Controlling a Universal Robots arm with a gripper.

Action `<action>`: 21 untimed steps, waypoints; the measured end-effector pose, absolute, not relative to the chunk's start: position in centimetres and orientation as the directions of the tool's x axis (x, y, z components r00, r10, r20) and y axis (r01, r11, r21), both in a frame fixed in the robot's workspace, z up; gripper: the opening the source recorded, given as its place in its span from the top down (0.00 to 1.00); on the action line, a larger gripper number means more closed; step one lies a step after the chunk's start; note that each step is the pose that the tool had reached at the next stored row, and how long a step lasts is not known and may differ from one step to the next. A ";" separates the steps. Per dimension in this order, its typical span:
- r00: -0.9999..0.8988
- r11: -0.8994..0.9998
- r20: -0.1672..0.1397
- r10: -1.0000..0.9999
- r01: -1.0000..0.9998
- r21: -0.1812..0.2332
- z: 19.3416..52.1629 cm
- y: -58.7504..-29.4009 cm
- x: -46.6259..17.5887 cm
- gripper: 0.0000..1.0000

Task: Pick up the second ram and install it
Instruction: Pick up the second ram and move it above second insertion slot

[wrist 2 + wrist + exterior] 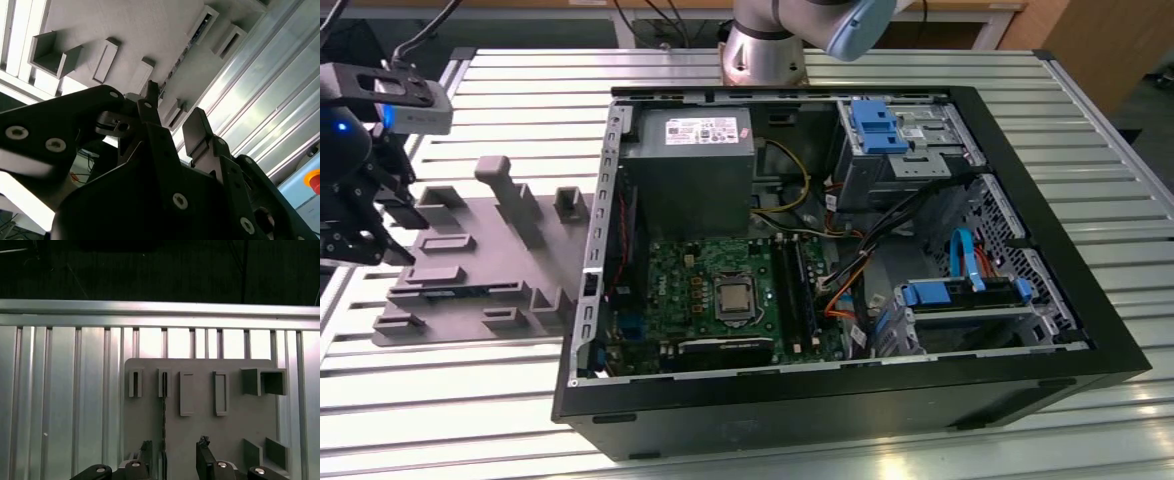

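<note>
The second ram (163, 412) stands on edge in a groove of the grey holder tray (235, 415). It shows as a thin dark strip in both wrist views (186, 47) and as a bluish sliver in the exterior view (458, 292). My gripper (175, 460) hovers above the tray, open, with nothing between its fingers (204, 455). The stick's near end runs in under the gap, close to one finger. In the exterior view the gripper (374, 235) hangs over the tray's (480, 250) edge at the exterior view's left. In the second wrist view the gripper (172, 107) sits above the tray (140, 25).
An open black computer case (854, 400) lies at the exterior view's right of the tray. Inside are a green motherboard (687, 300), long black memory slots (794, 290), a grey power supply (687, 170), cables and blue drive brackets (967, 290). All of it rests on a ribbed aluminium table (454, 400).
</note>
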State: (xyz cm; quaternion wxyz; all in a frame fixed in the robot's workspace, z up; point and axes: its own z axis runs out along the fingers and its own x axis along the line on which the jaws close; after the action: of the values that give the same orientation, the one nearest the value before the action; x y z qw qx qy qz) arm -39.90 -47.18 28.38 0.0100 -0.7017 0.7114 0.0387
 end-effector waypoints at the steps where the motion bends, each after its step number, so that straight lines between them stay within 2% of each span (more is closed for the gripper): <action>1: -0.015 0.012 -0.068 -0.998 -0.999 0.041 28.3 -47.2 -39.9 0.53; 5: -0.015 0.012 -0.068 -0.998 -0.999 0.041 28.2 -47.2 -39.9 0.54; 6: -0.015 0.012 -0.068 -0.998 -0.999 0.041 28.2 -47.2 -39.9 0.61; 21: -0.011 0.008 -0.069 -0.998 -0.999 0.041 25.8 -47.2 -40.3 0.61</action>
State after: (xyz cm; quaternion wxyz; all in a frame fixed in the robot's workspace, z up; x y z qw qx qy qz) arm -40.28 -47.20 25.82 0.0099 -0.7032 0.7098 0.0387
